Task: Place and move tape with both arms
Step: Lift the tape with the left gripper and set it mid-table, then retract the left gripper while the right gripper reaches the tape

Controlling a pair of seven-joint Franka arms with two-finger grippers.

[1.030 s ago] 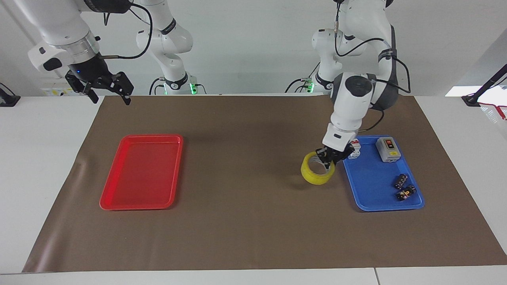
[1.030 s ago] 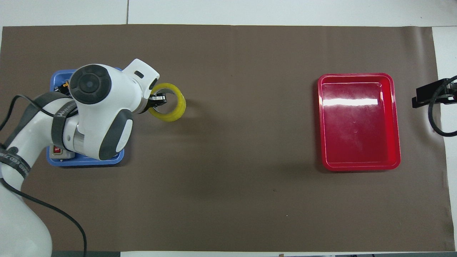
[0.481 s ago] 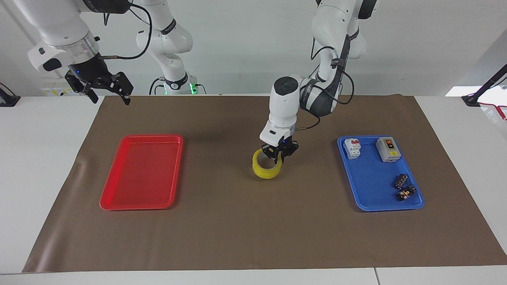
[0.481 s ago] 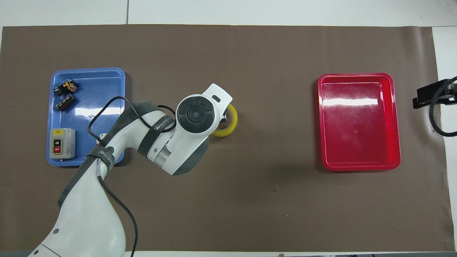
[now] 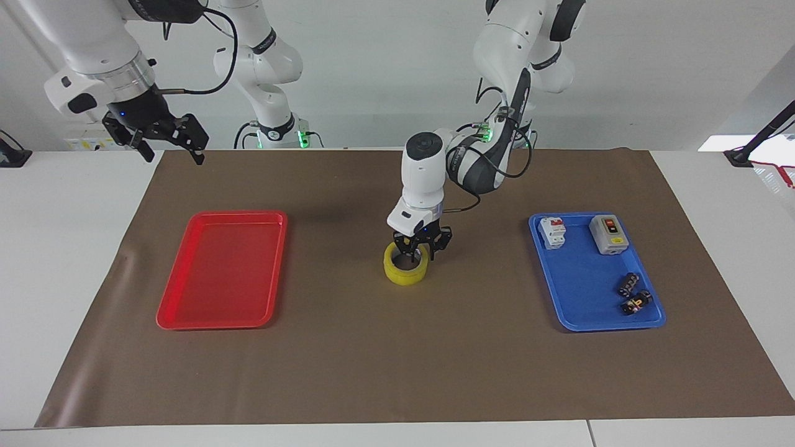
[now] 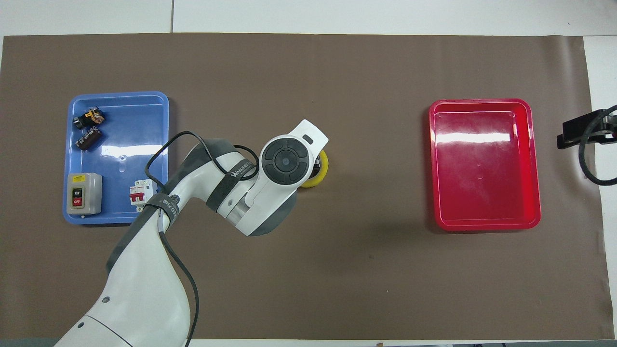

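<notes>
1. Left gripper (image 5: pixel 422 251) down at tape (image 5: pixel 405 270), fingers astride its wall; grip unclear.
2. Tape on mat (image 5: pixel 397 372) mid-table, between red tray (image 5: pixel 186 316) and blue tray (image 5: pixel 577 320).
3. Right gripper (image 5: pixel 168 146) waits raised, fingers apart, nothing held.

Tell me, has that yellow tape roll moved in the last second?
Yes. The tape, at the left gripper, has moved away from the blue tray toward the red tray, and now sits mid-mat.

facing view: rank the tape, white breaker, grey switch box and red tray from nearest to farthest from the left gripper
From the left gripper:
1. tape, directly under it at mid-mat.
2. white breaker, in the blue tray.
3. red tray and grey switch box: too close to call.
</notes>
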